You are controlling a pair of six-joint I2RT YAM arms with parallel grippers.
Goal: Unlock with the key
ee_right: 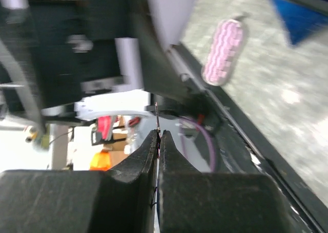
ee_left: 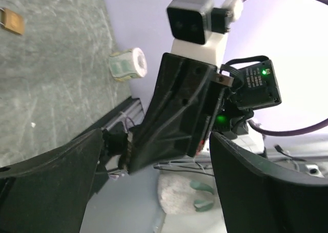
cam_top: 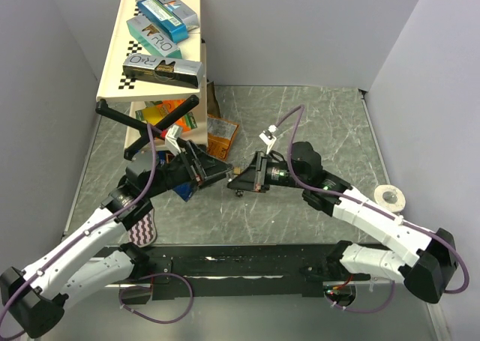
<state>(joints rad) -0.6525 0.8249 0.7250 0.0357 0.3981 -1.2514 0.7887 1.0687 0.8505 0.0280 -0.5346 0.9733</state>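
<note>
Right wrist view alone shows the right tool pinched on a thin sliver; the left tool stands released.

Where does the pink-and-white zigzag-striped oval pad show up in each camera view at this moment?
Top external: the pink-and-white zigzag-striped oval pad lies at lower left, close beside the left arm.
Left wrist: not in it.
Right wrist: upper right, lying on the table.
Shared landmark: the grey marbled table top, visible in all three views.
</note>
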